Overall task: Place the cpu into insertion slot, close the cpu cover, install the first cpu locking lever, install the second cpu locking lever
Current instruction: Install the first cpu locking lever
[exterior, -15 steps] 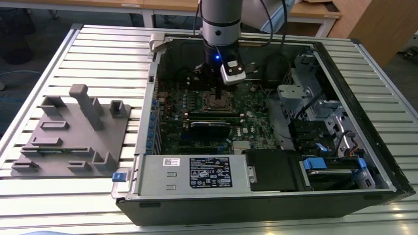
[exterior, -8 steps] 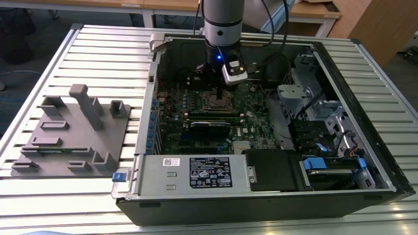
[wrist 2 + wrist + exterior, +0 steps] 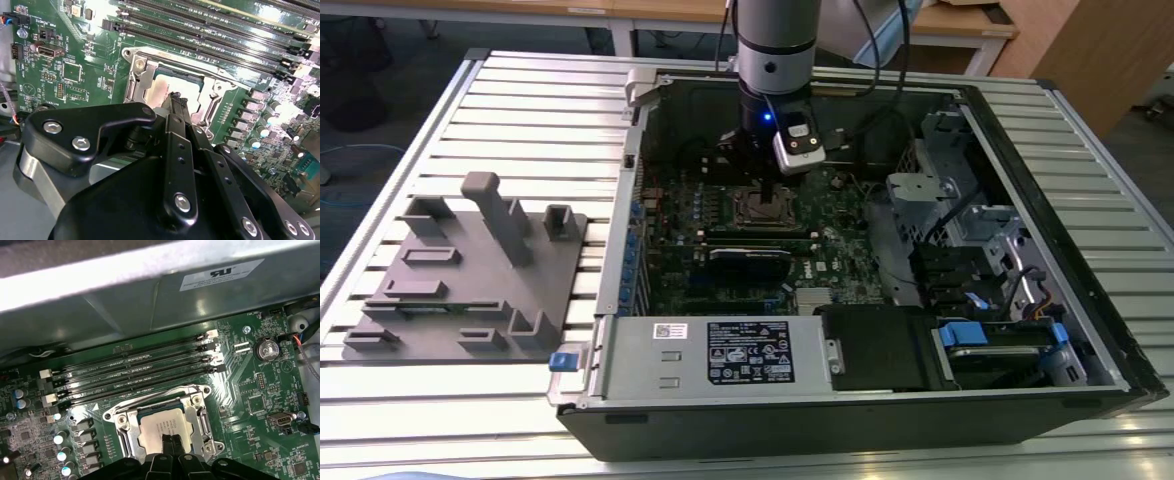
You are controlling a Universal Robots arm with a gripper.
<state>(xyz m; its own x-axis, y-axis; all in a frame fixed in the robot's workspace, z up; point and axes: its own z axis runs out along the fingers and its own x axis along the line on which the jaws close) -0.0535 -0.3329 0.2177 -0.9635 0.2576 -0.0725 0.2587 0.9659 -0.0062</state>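
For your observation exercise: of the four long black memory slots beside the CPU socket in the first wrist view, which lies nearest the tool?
The slot directly bordering the silvery cpu cover, where the tool rests; the other three lie farther toward the case wall.

A robotics lab or workshop: an opened computer case (image 3: pixel 854 250) lies on a slatted aluminium tabletop (image 3: pixel 520 110) beside a grey fixture block (image 3: pixel 467 280), with wooden desks (image 3: pixel 654 12) behind.
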